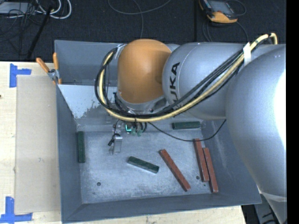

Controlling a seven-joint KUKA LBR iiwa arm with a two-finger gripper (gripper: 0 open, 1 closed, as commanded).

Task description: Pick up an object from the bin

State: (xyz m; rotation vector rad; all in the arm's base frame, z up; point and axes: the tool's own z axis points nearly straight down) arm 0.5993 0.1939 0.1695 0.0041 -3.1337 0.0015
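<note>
Grey metal bin (69, 181), floor scuffed and mostly bare, a few loose bars well spread out. We take the jaws as our reference for every place below.

Jaws: hanging from the wrist under the orange cover (140, 71), over bare floor in the bin's left half. Nothing shows between them. Whether they are apart or together we cannot tell; they read as one small grey shape from this angle. Whether they touch the floor we cannot tell either.

Nearest thing: a dark green bar (143, 164), lying flat, toward the near wall and to the view's right of the jaws. Near, not touching. Its long axis runs slantwise, and the end nearer the jaws is the higher one in the view. We judge this the likeliest pick.

Second dark green bar (81, 147): to the view's left of the jaws, roughly level with them, long axis running from far wall to near wall. A little farther off than the first.

Third dark green bar (186, 125): well to the right, under the arm, lying crosswise.

Reddish-brown stick (174, 170): right and nearer the front wall, beyond the first green bar, on a steep slant. Two more reddish-brown sticks (206, 164) lie side by side farther right again.

Our reading of the coming move: the jaws would need to shift right and toward the near wall, then close across the slanted bar's short width.
</note>
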